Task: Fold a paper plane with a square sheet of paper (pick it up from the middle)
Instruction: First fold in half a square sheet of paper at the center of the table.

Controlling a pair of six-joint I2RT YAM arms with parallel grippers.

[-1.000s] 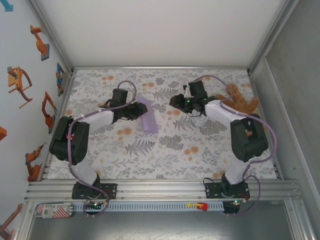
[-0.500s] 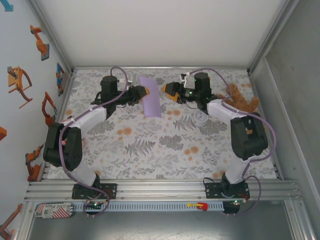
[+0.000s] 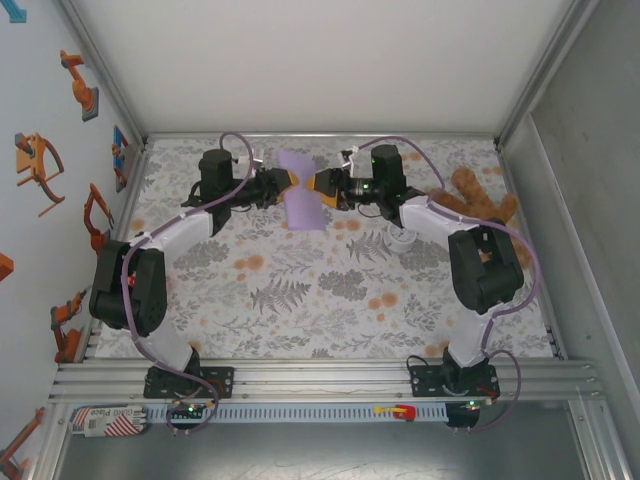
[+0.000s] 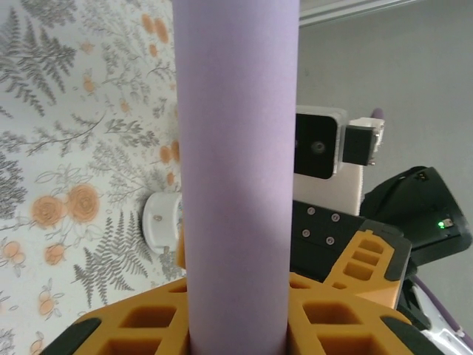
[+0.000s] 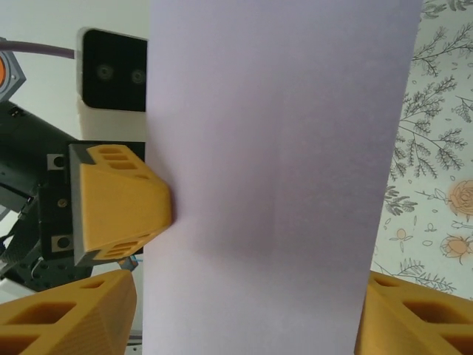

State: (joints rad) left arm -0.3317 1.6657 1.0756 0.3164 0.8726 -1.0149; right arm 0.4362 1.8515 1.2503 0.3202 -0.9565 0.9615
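- The thin light-purple sheet of paper [image 3: 302, 198] is up in the air above the flower-patterned surface [image 3: 300, 300]. It is near the far edge, about midway between the left and right edges. It looks like a long narrow strip with a faint line down its middle.
- The left arm's fingers [image 4: 159, 325] are clamped on the paper at its left side.
- The right arm's fingers [image 5: 103, 303] stand wide apart, one on each side of the strip. They do not seem to press on it.
- I think the step in hand is a fold made in the air, with the paper lifted and the second arm moving in to help.
- Next, the right fingers should close softly on the paper. The left ones should hold firm so it does not crumple or slip.
- A brown furry teddy bear [image 3: 480, 205] lies by the right edge, well apart from the paper.
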